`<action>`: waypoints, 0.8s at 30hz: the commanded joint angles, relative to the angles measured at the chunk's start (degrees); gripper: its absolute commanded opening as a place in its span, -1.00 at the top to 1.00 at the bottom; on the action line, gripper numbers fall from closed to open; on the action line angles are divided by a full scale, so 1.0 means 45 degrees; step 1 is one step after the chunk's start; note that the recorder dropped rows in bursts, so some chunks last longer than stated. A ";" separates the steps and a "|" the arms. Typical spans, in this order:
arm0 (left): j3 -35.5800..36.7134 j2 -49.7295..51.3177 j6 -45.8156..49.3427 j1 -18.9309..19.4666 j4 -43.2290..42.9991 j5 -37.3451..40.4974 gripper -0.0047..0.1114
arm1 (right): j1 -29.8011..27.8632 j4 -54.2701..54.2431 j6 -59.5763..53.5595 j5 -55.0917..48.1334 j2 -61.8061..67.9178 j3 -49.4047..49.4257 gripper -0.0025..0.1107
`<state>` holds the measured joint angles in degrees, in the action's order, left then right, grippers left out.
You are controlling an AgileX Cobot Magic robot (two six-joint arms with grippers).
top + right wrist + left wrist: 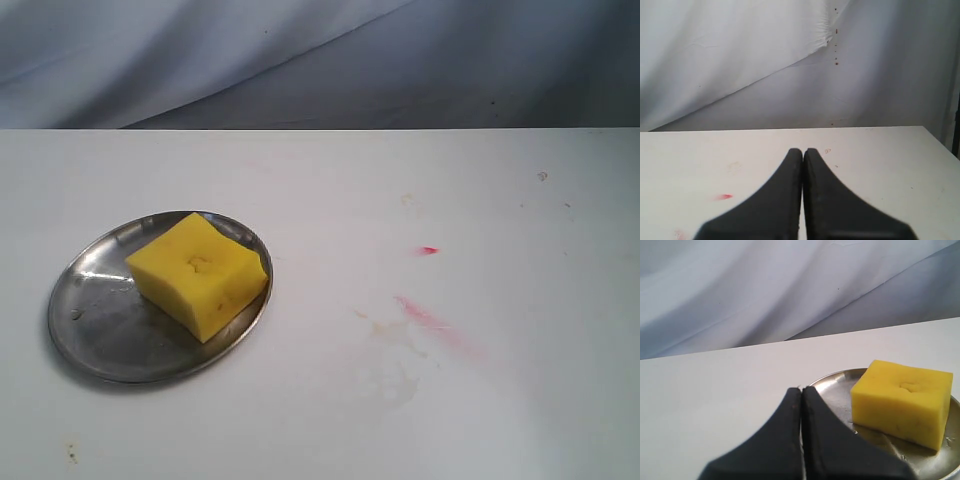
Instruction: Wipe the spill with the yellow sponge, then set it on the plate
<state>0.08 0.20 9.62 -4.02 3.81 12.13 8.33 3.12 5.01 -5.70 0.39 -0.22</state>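
sitting on the plate [95, 320]: one yellow sponge [198, 272], a cube-like block lying flat, its right corner close to the rim.
plate: one, round and shiny, on the left half of the desk [320, 420]; in the left wrist view its near side is cut off by the picture edge and partly hidden behind the end effector.
spill [386, 328]: one faint tan smudge, right of centre, well apart from the plate; its edges are hard to make out.
pink streak [432, 320]: one, just beside the smudge; cut off at the picture edge in the right wrist view.
red dot [428, 250]: one, beyond the streak.
left end effector [801, 392]: one, fingers pressed together on nothing, near the plate's rim, apart from the sponge; its height over the desk cannot be told.
right end effector [803, 152]: one, fingers pressed together on nothing, over bare desk.
arms: only the dark finger tips show, in the wrist views.
backdrop cloth [300, 60]: one, grey-blue, creased, behind the desk.
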 commanded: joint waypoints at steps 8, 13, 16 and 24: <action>-0.0017 -0.0044 -0.0104 0.0014 0.0030 -0.0080 0.92 | -0.0059 -0.0568 -0.0723 -0.0243 -0.0086 0.0050 0.96; -0.0017 -0.0044 -0.0104 0.0014 0.0030 -0.0080 0.92 | -0.0059 -0.0568 -0.0723 -0.0243 -0.0086 0.0050 0.96; -0.0017 -0.0044 -0.0104 0.0014 0.0030 -0.0080 0.92 | -0.0059 -0.0568 -0.0723 -0.0243 -0.0086 0.0050 0.96; -0.0017 -0.0044 -0.0104 0.0014 0.0030 -0.0080 0.92 | -0.0059 -0.0602 -0.0723 -0.0243 -0.0086 0.0050 0.96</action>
<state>0.08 0.20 9.62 -4.02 3.81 12.13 8.33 0.81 2.28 -6.56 0.39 -0.22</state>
